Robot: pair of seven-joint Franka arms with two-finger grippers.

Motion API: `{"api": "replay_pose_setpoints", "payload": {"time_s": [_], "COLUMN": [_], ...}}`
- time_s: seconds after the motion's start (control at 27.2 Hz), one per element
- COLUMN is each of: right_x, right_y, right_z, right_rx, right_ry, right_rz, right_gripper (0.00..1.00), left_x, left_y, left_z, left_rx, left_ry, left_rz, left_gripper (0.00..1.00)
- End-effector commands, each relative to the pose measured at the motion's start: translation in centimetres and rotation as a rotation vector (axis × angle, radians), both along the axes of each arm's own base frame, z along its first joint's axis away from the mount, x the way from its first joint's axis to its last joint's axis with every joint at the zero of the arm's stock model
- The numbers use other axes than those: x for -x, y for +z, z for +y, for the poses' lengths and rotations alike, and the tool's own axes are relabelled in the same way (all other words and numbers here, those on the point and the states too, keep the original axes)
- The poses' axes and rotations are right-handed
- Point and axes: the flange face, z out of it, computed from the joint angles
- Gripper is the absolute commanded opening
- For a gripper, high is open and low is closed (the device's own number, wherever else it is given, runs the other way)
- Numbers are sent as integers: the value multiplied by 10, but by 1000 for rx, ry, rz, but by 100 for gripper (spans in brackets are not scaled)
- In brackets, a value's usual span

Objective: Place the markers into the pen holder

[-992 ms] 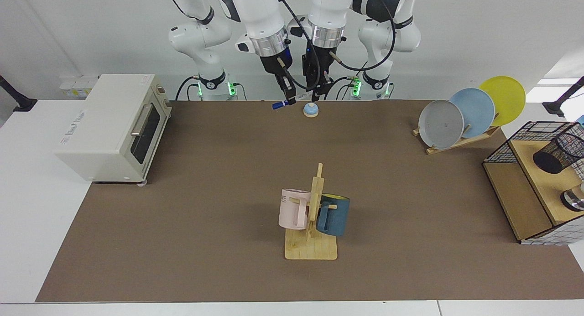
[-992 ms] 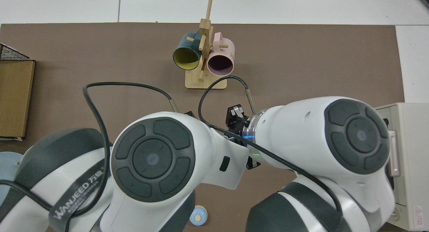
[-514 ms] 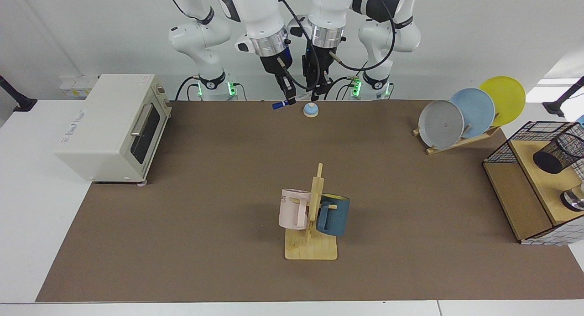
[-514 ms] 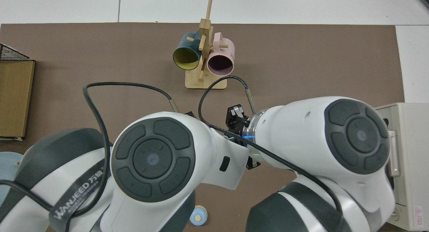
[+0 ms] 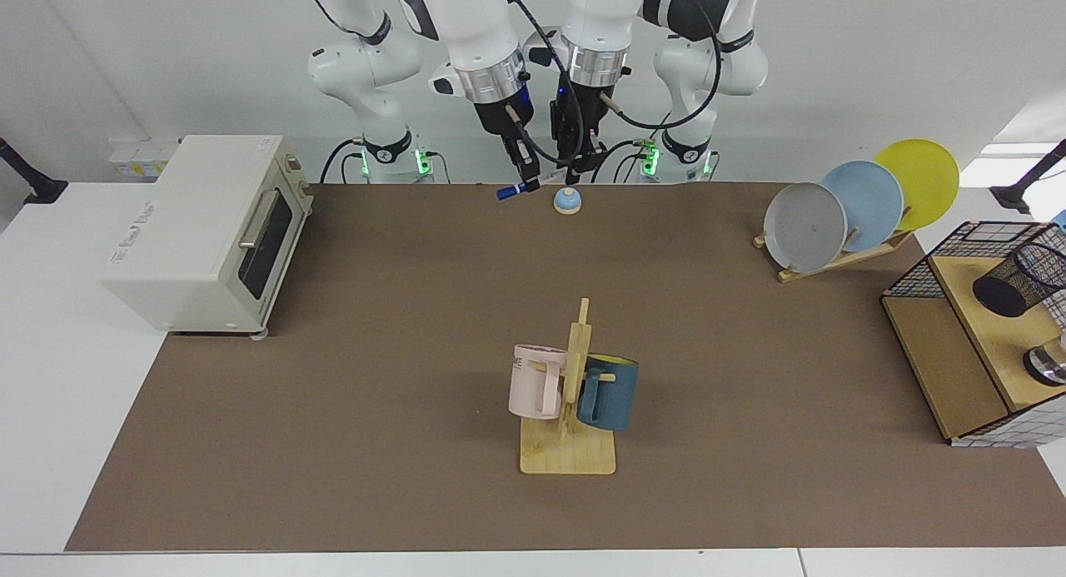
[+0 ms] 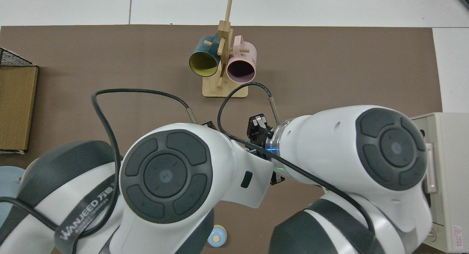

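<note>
The marker, white with a dark blue cap, hangs almost level high above the table, with my right gripper shut on its barrel. My left gripper sits right at the marker's other end; whether it grips it does not show. The pen holder, a black mesh cup, lies tilted on the wooden shelf at the far right of the facing view. From above, both arms' bodies hide the grippers and the marker.
A small blue bell sits on the mat well below the grippers. A mug rack with a pink and a blue mug stands mid-table. A toaster oven is at the view's left, a plate rack at the right.
My left gripper has closed slightly. The marker and the right gripper have hardly moved.
</note>
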Motion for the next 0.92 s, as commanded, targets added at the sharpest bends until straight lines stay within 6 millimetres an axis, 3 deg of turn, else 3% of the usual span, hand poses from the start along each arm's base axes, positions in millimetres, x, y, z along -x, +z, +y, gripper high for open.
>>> {"api": "replay_pose_setpoints", "payload": {"time_s": [0.0, 0.48, 0.59, 0.66, 0.73, 0.77, 0.81, 0.84, 0.88], "right_x": [3, 1, 1, -1, -2, -3, -5, -10, -12], "right_y": [1, 0, 2, 4, 6, 6, 6, 4, 3], "right_z": [6, 4, 2, -3, -12, -16, -23, -35, -41], "right_rx": [-4, 0, -3, -6, 2, 9, 14, 25, 39], "right_ry": [-11, -2, 2, 13, 35, 55, 69, 84, 104], "right_rz": [-5, -8, -14, -19, -19, -20, -20, -12, -11], "right_gripper": [0, 3, 35, 62, 64, 70, 78, 98, 99], "left_x": [0, -6, -12, -14, -15, -17, -20, -25, -28], "left_y": [-4, -5, -7, -6, -6, -6, -7, -7, -7], "left_z": [0, 7, 13, 15, 16, 18, 21, 27, 31], "left_rx": [7, 24, 23, 25, 25, 25, 26, 27, 28], "left_ry": [-28, 4, 18, 21, 24, 27, 34, 46, 54], "left_rz": [-16, 0, 3, 0, 0, 0, -1, -5, -6], "left_gripper": [0, 0, 0, 0, 0, 0, 0, 0, 0]}}
